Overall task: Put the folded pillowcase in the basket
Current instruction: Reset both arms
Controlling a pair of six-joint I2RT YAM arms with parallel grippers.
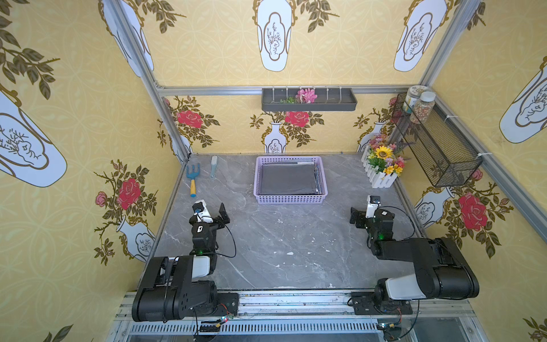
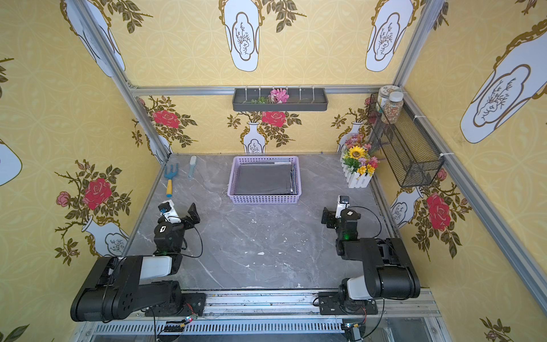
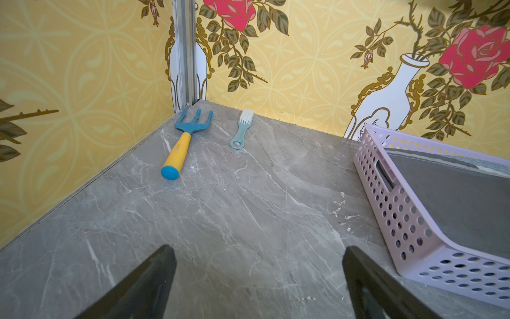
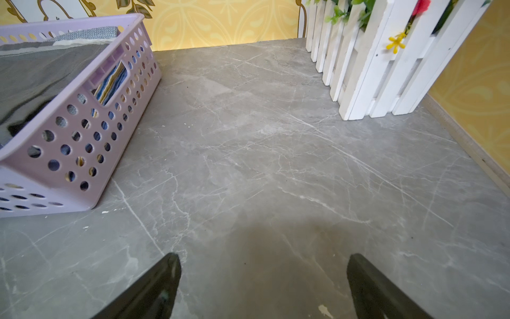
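Grey marble tabletop fills both top views, with the lilac basket near its far edge and the folded dark grey pillowcase lying flat inside it. In the left wrist view, the left gripper stands over bare table, jaws spread wide and empty, with the basket near one finger. In the right wrist view, the right gripper is equally wide apart and holds nothing, and striped cloth shows through the basket's handle slot.

One basket is sitting at twelve o'clock, one rake and one brush lying at ten, one flower box standing at two, two jars above it.
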